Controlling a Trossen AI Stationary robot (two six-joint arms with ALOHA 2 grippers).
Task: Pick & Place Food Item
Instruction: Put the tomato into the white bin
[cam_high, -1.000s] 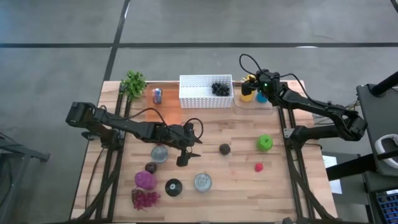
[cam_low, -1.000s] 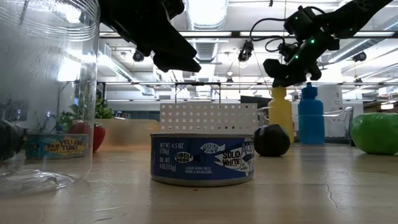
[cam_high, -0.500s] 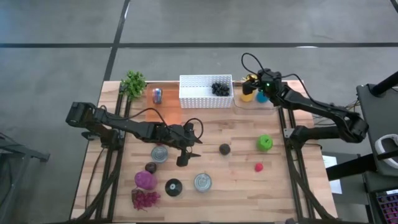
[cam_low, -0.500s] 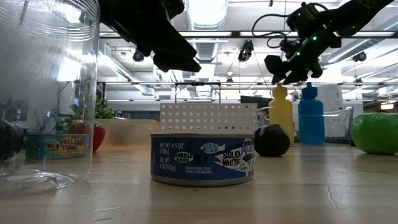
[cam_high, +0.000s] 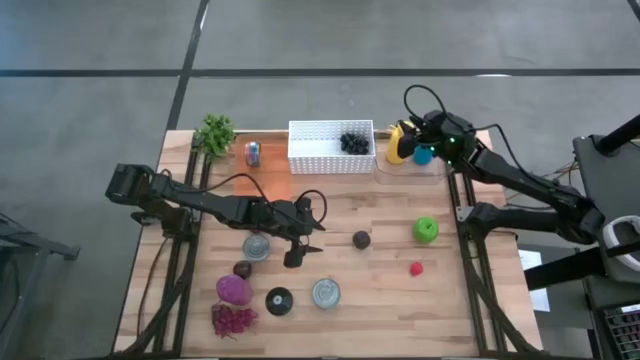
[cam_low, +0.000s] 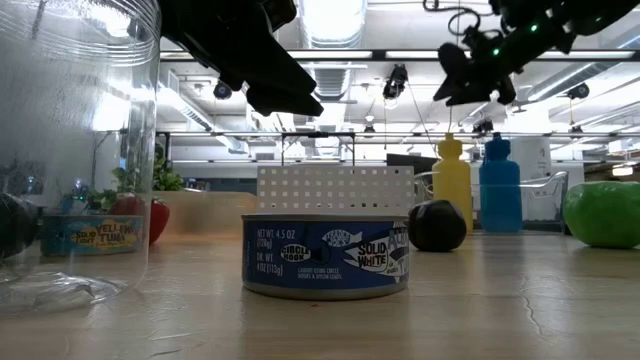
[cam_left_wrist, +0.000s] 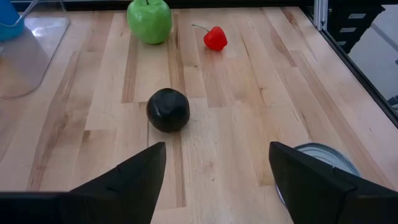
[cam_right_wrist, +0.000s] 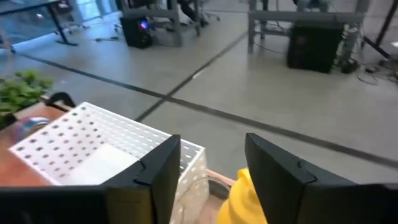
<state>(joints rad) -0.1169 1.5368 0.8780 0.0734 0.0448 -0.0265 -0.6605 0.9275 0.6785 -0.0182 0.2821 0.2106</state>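
Observation:
My right gripper (cam_high: 408, 129) hangs open over the yellow bottle (cam_high: 397, 147) at the table's far right, clear above its cap in the low view (cam_low: 447, 78); its fingers (cam_right_wrist: 155, 168) have nothing between them. A white perforated basket (cam_high: 331, 146) left of the bottle holds dark grapes (cam_high: 352, 142). My left gripper (cam_high: 308, 243) waits open above mid-table, facing a dark round fruit (cam_left_wrist: 168, 109) that rests on the wood. Beyond it lie a green apple (cam_high: 426, 229) and a small red fruit (cam_high: 416, 268).
A blue bottle (cam_high: 422, 154) stands beside the yellow one. Two cans (cam_high: 257, 246) (cam_high: 326, 292), a glass jar (cam_low: 70, 150), purple items (cam_high: 233, 290) and a dark plum (cam_high: 242, 268) crowd the near left. A plant (cam_high: 214, 132), a small can (cam_high: 253, 152) and an orange mat (cam_high: 262, 185) sit far left.
My right gripper has risen away from the yellow bottle's cap, drawn back a little toward the table's right edge, and tipped up closer to level. The bottle stands where it was.

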